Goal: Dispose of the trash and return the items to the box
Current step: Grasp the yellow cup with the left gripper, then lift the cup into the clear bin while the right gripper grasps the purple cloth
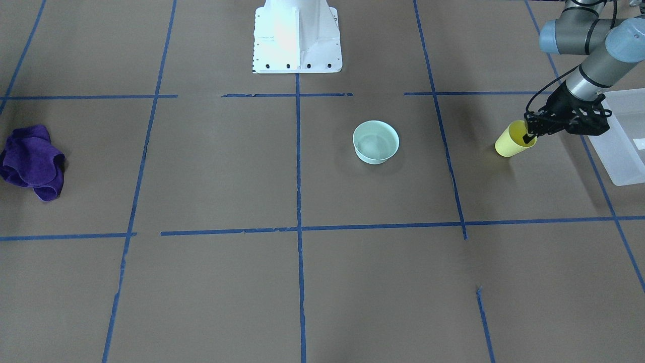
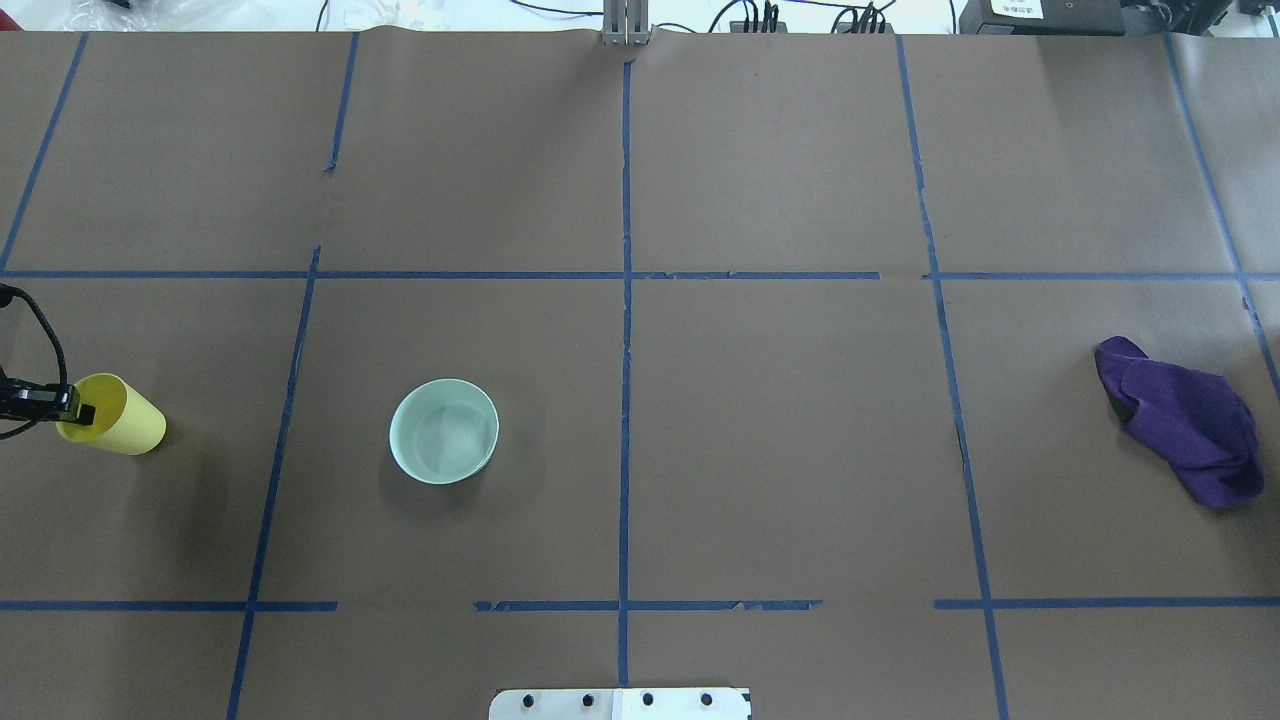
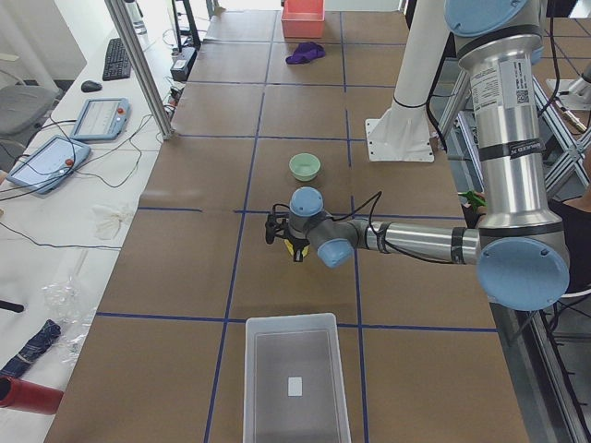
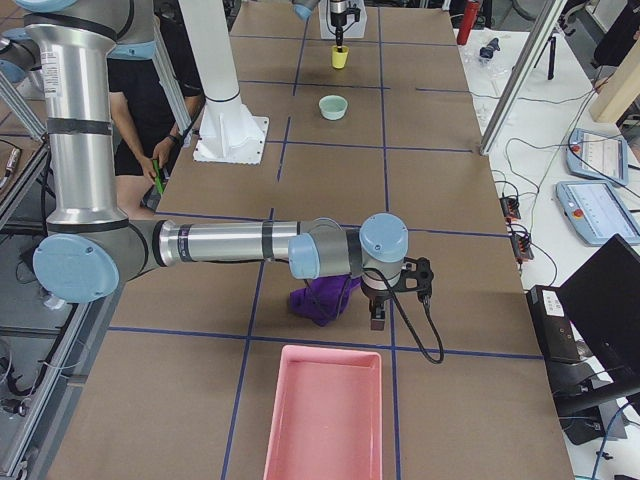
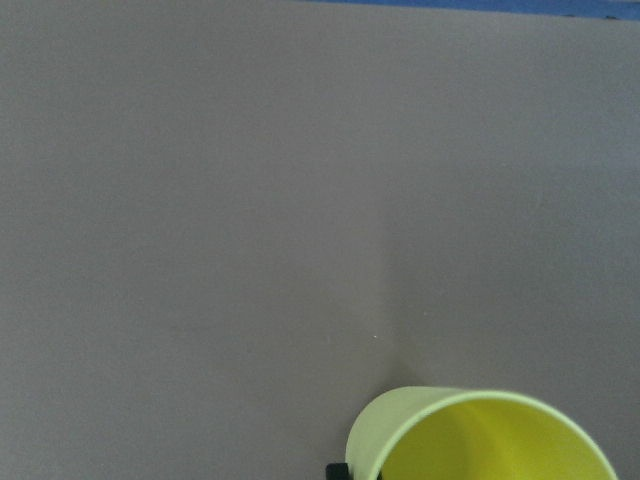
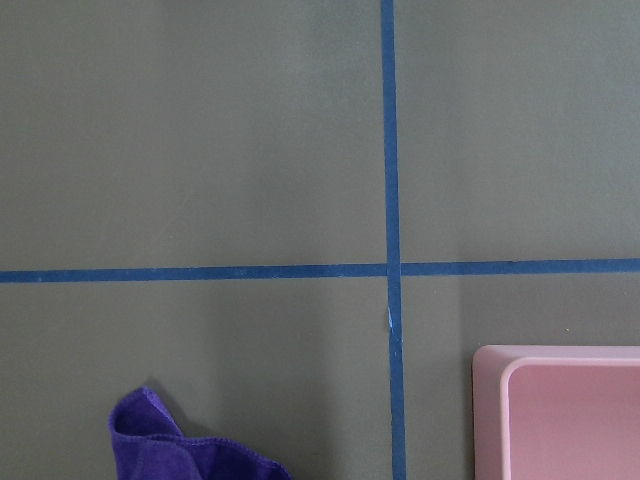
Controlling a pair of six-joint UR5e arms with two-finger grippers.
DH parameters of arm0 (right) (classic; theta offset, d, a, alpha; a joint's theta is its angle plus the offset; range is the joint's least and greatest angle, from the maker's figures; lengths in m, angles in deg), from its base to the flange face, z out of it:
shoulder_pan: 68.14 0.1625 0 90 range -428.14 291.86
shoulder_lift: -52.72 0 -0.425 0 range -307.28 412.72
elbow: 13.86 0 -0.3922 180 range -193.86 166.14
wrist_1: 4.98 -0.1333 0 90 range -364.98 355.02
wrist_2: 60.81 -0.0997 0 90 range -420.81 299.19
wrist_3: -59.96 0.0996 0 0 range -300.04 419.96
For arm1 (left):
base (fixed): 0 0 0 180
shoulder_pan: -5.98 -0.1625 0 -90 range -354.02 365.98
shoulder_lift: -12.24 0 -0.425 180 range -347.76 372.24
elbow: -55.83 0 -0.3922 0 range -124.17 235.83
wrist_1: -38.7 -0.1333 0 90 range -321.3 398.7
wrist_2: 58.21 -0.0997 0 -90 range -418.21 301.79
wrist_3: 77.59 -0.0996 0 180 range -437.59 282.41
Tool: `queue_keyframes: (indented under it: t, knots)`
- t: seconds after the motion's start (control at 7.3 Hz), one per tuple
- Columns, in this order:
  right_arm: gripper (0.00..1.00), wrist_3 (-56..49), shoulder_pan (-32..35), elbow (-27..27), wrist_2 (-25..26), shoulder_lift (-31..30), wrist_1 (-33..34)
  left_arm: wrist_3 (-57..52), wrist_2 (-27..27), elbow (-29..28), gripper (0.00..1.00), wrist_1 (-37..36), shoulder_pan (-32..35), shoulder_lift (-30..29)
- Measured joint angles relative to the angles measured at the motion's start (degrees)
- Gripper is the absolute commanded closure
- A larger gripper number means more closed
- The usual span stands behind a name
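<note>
while your right jaws hung beside the purple cloth [image 4: 318,306], open or closed you could not tell, your left jaws pinched the rim of the yellow cup [image 1: 509,145], one finger inside, holding it tilted near the box [image 1: 622,151] on the brown surface [image 1: 227,176].

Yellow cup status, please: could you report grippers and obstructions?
Left gripper shut on yellow cup rim. Right gripper by purple cloth, state unclear. Nothing between cup and box.

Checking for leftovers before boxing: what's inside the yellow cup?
The left gripper has one finger inside the yellow cup, at its rim. No contents show, but the cup's bottom is out of sight.
</note>
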Motion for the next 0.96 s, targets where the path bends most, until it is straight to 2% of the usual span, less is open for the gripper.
queue_keyframes:
  t: [0.27, 0.55, 0.68, 0.96]
  knots:
    - [0.00, 0.68, -0.70, 0.73, -1.42, -0.05, -0.10, -0.25, 2.20, 3.59, 1.00, -2.25, 0.94, 0.27]
    - [0.00, 3.06, -3.92, 1.97, -2.04, -0.88, -1.53, -1.36, 4.00, 8.73, 1.00, -8.33, 2.08, 0.08]
    - [0.00, 6.10, -6.18, 2.20, -0.88, -2.36, -6.33, -4.37, 4.21, 11.97, 1.00, -13.90, 3.83, -0.18]
    - [0.00, 13.20, -13.59, 2.16, 4.91, -7.45, -21.05, -12.05, 4.31, 15.73, 1.00, -25.21, 10.39, -3.55]
